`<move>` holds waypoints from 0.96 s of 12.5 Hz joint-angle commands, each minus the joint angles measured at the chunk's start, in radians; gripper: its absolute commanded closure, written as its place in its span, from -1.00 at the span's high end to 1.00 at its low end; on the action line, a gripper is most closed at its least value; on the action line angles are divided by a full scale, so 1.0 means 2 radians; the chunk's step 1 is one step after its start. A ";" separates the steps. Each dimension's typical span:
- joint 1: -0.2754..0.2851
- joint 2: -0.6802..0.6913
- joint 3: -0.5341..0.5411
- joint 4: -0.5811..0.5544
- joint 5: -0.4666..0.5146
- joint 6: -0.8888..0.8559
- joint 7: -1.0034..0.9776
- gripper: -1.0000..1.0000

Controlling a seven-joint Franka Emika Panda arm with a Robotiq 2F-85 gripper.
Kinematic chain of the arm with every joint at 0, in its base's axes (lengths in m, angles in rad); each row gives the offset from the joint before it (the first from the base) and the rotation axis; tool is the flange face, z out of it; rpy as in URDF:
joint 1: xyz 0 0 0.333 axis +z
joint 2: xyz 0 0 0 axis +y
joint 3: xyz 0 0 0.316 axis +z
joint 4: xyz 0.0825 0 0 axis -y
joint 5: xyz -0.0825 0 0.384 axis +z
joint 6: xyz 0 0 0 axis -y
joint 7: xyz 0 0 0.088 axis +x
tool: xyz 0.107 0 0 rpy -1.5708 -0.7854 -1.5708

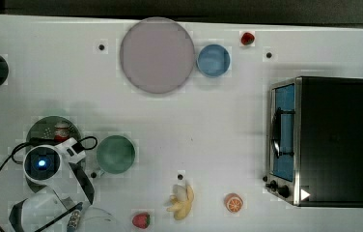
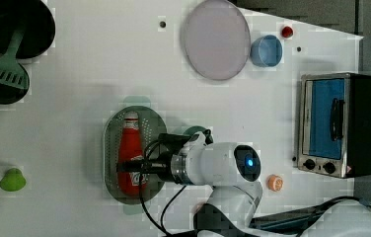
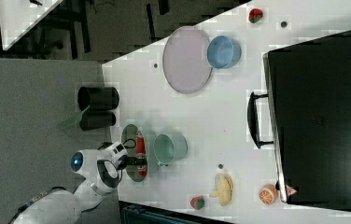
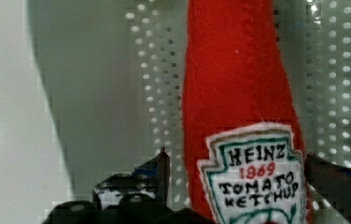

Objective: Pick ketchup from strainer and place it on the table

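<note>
Pincer (image 4: pixel 236 186) is wide open, ketchup (image 4: pixel 239 93) label sitting right between its fingers. I'd sink lower into the strainer (image 4: pixel 99 93), then squeeze.

A robotics lab staged as a pretend kitchen: a white table (image 1: pixel 218 125) with bolt holes holds a toaster oven (image 1: pixel 322 140) at three o'clock in the top view, toy fruit, and a mounted robot arm (image 2: pixel 223 168).

In the top view the arm (image 1: pixel 49 164) hides most of the strainer (image 1: pixel 42 128) and all but a bit of the ketchup (image 1: pixel 62 131). In the wrist view the ketchup's (image 4: pixel 239 93) cap and base are cut off at the edges. The small green thing (image 2: pixel 12 180) at the left view's left is perhaps a toy fruit, too blurred to tell.
</note>
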 commanded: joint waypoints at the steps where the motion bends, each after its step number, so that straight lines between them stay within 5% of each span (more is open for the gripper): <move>1: 0.029 -0.004 -0.017 0.011 -0.003 0.016 0.028 0.43; 2: 0.033 -0.004 -0.017 0.013 -0.003 0.019 0.028 0.20; 6: 0.031 -0.035 -0.006 0.015 -0.002 -0.005 0.028 0.18; 12: 0.013 -0.179 -0.008 0.066 0.057 -0.186 0.036 0.18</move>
